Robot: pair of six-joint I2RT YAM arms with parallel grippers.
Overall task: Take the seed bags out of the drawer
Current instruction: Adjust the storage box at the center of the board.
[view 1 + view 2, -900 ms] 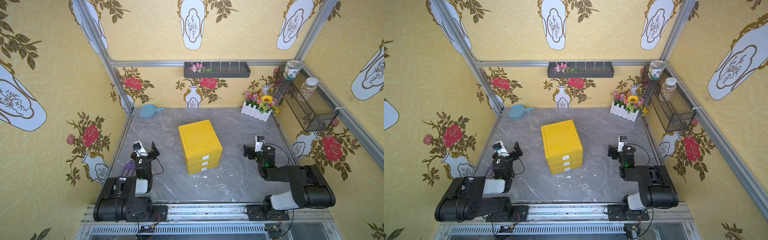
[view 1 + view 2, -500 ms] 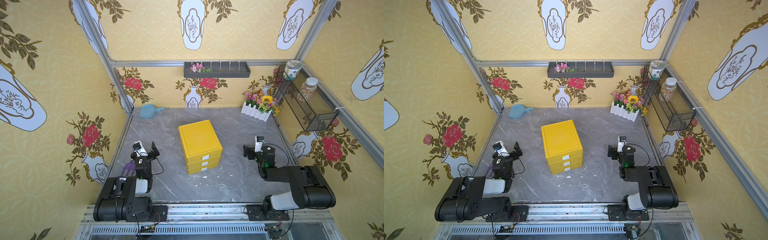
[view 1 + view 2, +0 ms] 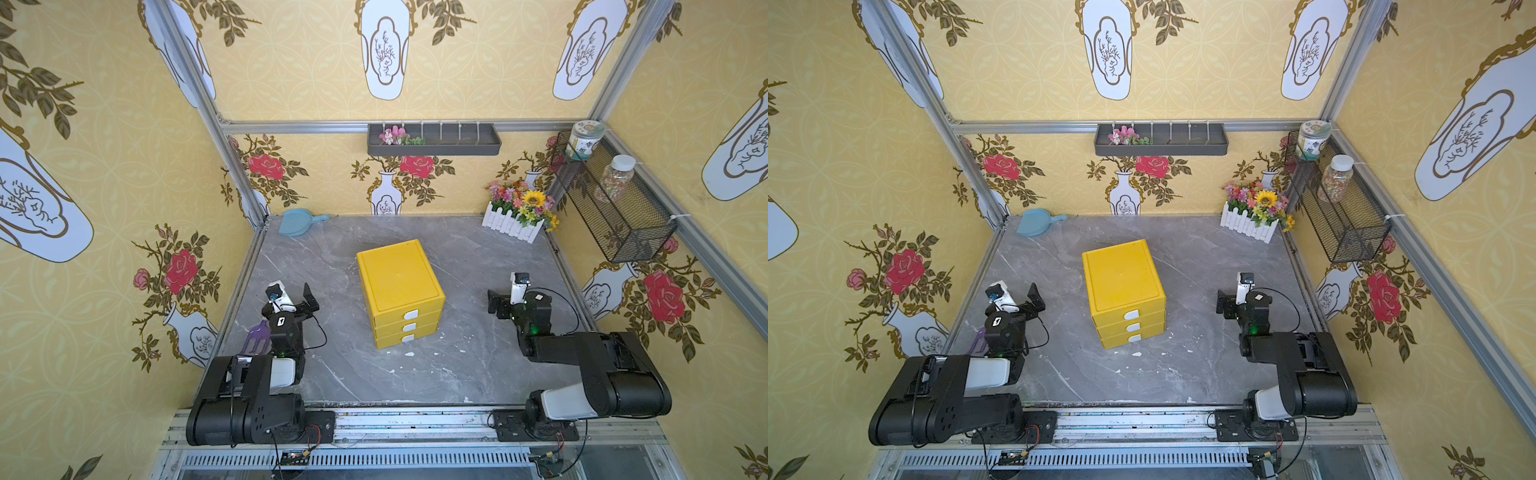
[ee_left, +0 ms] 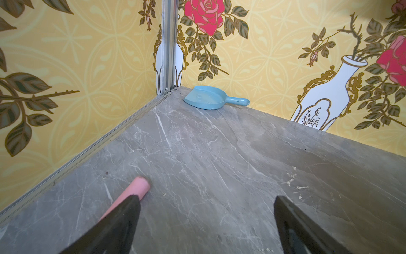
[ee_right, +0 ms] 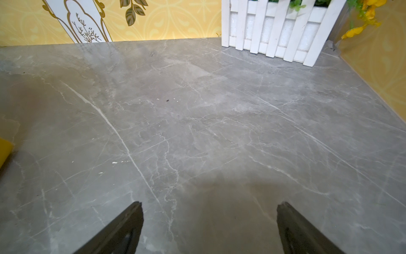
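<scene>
Drawer unit (image 3: 399,278), boxy yellow plastic, sits on veined grey tabletop (image 3: 478,345).

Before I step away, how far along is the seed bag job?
Done: nothing; the yellow drawer unit has all three drawers shut, no seed bags visible. In hand: nothing; left gripper and right gripper are open, empty. Left: open a drawer, take the bags out.

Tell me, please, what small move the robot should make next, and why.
Probably bring the open, empty right gripper to the white tab handle on the top drawer of the yellow plastic three-drawer cabinet: all three drawers are shut and no seed bags show, so one must be pulled open first.
</scene>
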